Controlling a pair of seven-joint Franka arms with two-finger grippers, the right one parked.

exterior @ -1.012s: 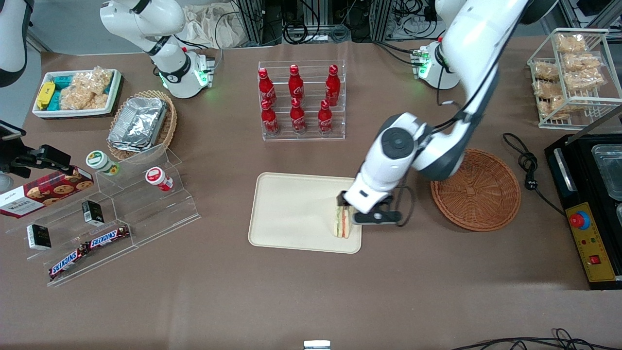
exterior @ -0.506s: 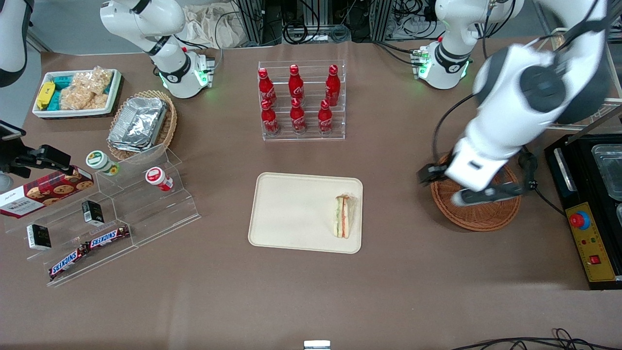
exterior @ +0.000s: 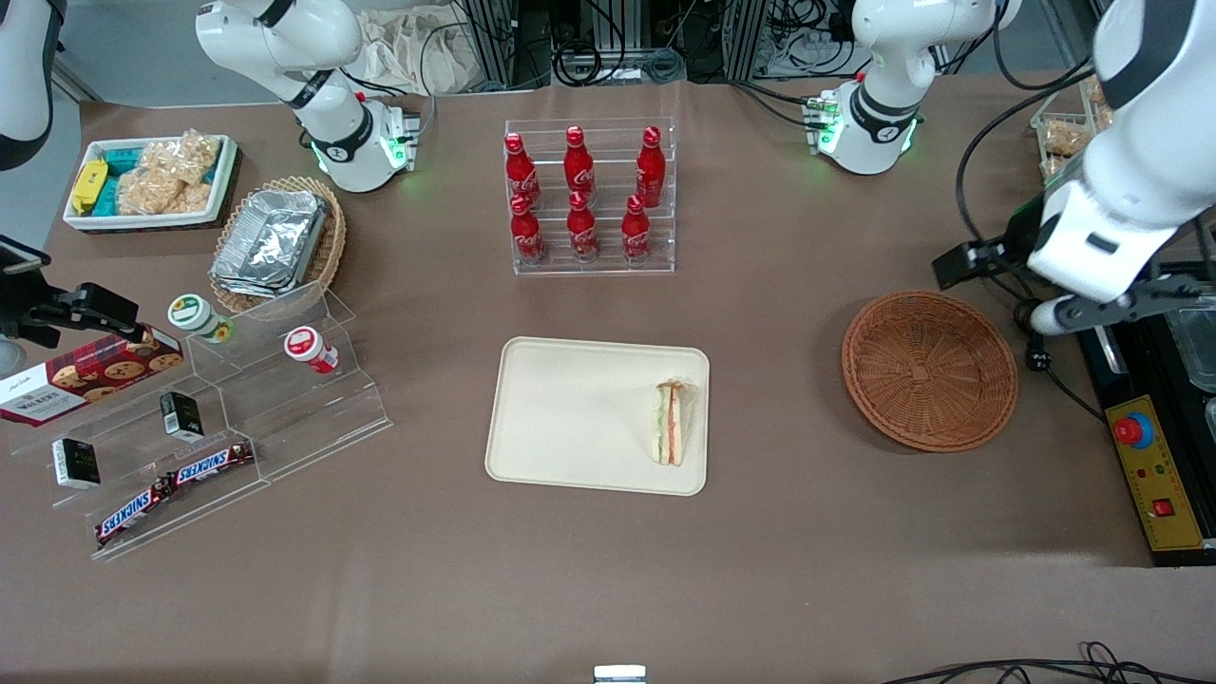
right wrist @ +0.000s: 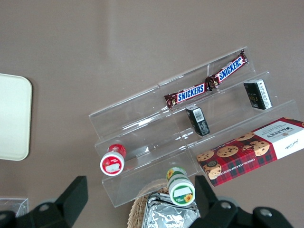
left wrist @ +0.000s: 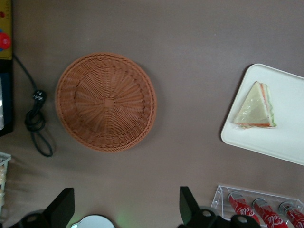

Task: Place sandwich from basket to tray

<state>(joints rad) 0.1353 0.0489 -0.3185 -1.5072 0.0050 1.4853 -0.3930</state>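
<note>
The sandwich (exterior: 672, 423) is seen resting on the tray (exterior: 570, 418); it is probably soft, best held by its flat faces. The gripper (left wrist: 126, 209) is spread empty, raised near the basket (exterior: 929, 370)

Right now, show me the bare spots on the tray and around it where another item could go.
The cream rectangular tray is bare except for the wrapped triangular sandwich at its edge nearest the round reddish-brown wicker basket. That basket is empty. The brown table between them is bare. The open claw hangs high above, holding nothing.

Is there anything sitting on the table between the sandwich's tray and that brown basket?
Nothing: bare tablecloth separates tray and basket in the front view; gripper hangs open above.
</note>
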